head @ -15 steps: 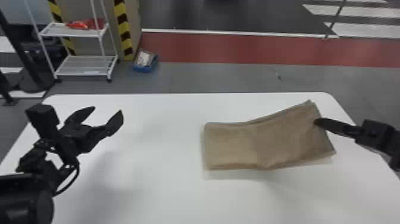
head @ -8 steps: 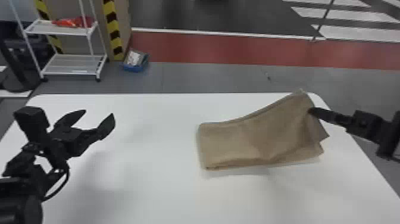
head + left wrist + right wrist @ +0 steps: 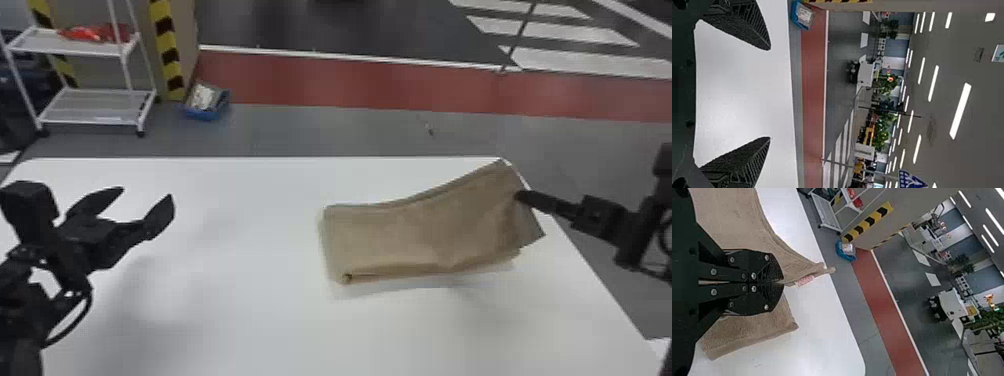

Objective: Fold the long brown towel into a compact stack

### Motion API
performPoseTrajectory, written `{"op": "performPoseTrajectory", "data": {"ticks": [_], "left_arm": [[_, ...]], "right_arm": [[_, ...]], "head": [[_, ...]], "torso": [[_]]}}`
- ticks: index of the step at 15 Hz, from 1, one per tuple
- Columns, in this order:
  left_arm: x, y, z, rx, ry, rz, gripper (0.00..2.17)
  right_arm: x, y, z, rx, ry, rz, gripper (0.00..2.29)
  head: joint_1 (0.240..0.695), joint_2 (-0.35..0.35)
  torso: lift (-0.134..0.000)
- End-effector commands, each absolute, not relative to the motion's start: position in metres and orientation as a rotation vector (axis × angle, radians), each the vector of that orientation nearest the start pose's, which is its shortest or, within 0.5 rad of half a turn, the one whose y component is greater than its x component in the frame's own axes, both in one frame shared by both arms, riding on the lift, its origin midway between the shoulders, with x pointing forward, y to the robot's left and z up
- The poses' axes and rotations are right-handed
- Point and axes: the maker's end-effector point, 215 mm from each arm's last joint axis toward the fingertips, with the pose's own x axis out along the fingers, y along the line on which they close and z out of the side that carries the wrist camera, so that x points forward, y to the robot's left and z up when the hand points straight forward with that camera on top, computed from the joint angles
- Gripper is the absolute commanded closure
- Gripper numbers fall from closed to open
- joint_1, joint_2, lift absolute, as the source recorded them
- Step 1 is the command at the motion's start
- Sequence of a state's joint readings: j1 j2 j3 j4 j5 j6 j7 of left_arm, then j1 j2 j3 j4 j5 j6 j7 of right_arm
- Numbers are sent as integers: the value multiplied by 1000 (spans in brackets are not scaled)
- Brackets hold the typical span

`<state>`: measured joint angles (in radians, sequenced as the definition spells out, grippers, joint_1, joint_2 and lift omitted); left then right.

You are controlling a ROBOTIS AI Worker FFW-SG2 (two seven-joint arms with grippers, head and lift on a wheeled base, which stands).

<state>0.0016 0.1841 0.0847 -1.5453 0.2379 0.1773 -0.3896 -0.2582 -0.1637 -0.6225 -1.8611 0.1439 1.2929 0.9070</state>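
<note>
While the left claw (image 3: 146, 194) gapes empty, the clenched right claw (image 3: 521, 195) hides pinched towel (image 3: 420, 235).

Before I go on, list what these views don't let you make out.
- Right wrist view: the pinched part of the towel, hidden between the fingers of the right gripper.
- Right wrist view: the print on the towel's label, too small.
- Head view: the towel's layer count, covered by its top layer.
- Head view: the near edge of the table, cut off at the bottom.
</note>
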Motion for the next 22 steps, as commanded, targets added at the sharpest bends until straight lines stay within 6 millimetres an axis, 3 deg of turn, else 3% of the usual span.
{"op": "performPoseTrajectory", "data": {"ticks": [1, 5, 7, 9, 12, 14, 17, 19, 22], "left_arm": [[580, 255, -387, -96, 172, -307, 66], [579, 256, -390, -91, 176, -305, 73], [577, 255, -392, -91, 180, -306, 73], [573, 251, -390, -92, 176, -314, 73], [565, 238, -388, -90, 185, -338, 73], [555, 217, -402, -118, 268, -363, 73], [536, 162, -406, -156, 313, -435, 76], [525, 132, -420, -190, 369, -466, 100], [506, 80, -414, -233, 429, -540, 232]], "right_arm": [[524, -446, -334, 428, 544, 131, 1177], [531, -455, -359, 373, 572, 106, 1160], [536, -464, -376, 309, 589, 74, 859], [533, -479, -395, 305, 619, 41, 107], [519, -495, -406, 322, 612, 15, 49], [500, -498, -410, 336, 598, 12, 53], [481, -513, -408, 348, 526, -13, 70], [468, -519, -409, 331, 490, -9, 80], [455, -516, -398, 279, 439, -16, 83]], "head": [[695, -174], [695, -192], [695, -196], [695, -202], [695, -225], [695, -242], [695, -291], [695, -330], [695, -350]], "torso": [[-124], [-124], [-124], [-124], [-124], [-124], [-124], [-124], [-124]]}}
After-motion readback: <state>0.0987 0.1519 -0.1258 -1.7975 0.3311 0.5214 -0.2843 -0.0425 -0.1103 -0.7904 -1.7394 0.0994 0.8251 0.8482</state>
